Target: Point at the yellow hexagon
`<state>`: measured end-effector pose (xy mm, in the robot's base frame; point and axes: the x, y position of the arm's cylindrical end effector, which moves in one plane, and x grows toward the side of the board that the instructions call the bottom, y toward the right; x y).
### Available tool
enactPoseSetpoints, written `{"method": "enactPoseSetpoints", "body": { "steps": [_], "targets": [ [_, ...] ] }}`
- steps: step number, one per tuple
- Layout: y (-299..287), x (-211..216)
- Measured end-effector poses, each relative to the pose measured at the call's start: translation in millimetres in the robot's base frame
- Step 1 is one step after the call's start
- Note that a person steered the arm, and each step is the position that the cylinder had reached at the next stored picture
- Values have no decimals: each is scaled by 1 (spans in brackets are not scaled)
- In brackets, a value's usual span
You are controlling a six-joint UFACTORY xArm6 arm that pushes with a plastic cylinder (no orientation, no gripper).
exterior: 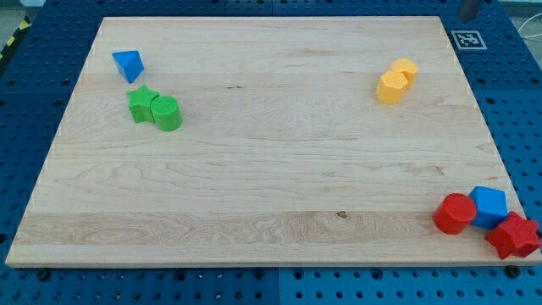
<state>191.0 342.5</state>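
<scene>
Two yellow blocks touch each other at the board's upper right. The lower left one (391,87) looks like the hexagon. The upper right one (406,69) is smaller and its shape is unclear. A blurred grey piece (468,9) shows at the view's top edge, beyond the board's top right corner. It may be my rod. If so, its end is well above and to the right of the yellow blocks and touches no block.
A blue triangle block (128,64), a green star (142,104) and a green cylinder (167,113) sit at the upper left. A red cylinder (455,213), a blue cube (489,206) and another red block (512,236) cluster at the bottom right corner. A marker tag (467,39) lies off the board.
</scene>
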Motion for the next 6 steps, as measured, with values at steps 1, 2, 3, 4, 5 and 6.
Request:
{"method": "enactPoseSetpoints", "body": {
  "steps": [1,2,3,4,5,6],
  "targets": [
    [-12,0],
    [-46,0],
    [-113,0],
    [-178,7],
    [-216,13],
    [-298,49]
  ]
}}
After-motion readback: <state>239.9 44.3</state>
